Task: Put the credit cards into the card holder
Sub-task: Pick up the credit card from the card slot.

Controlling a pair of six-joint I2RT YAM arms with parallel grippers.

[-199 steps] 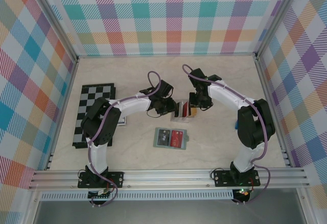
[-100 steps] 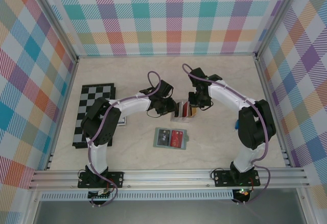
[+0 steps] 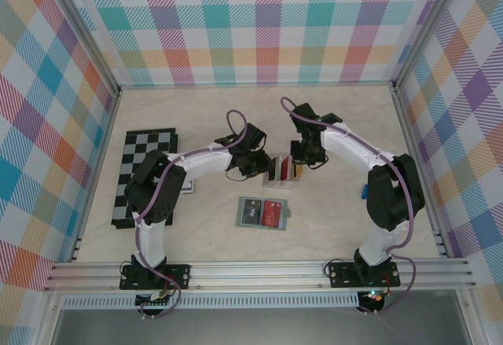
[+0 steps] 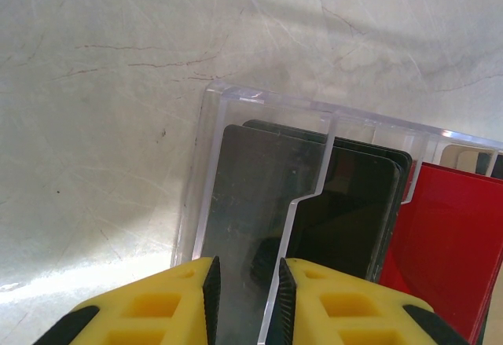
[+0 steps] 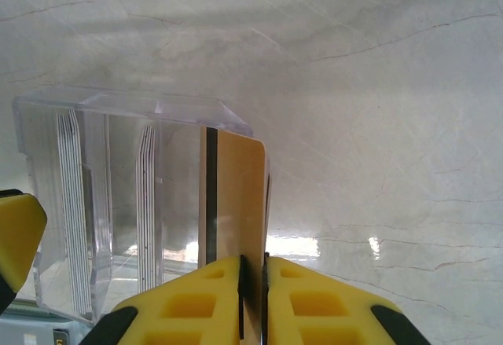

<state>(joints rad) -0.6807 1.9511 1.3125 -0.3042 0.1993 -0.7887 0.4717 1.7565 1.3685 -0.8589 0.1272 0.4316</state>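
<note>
Marble-veined table (image 5: 377, 86) bears at its middle the clear tray (image 4: 206, 164), its wall pinched in the jaws of the left gripper (image 4: 244, 270), while the right gripper (image 5: 253, 262) has its jaws clamped on an orange-tan credit card (image 5: 236, 196) — best drawn straight up, unbent, toward the card holder (image 3: 285, 218) lying open nearer the near edge.

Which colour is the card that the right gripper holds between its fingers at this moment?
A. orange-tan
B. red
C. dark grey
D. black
A: in the right wrist view the right gripper is closed on the lower edge of an upright orange-tan card with a dark stripe along its left side.
</note>
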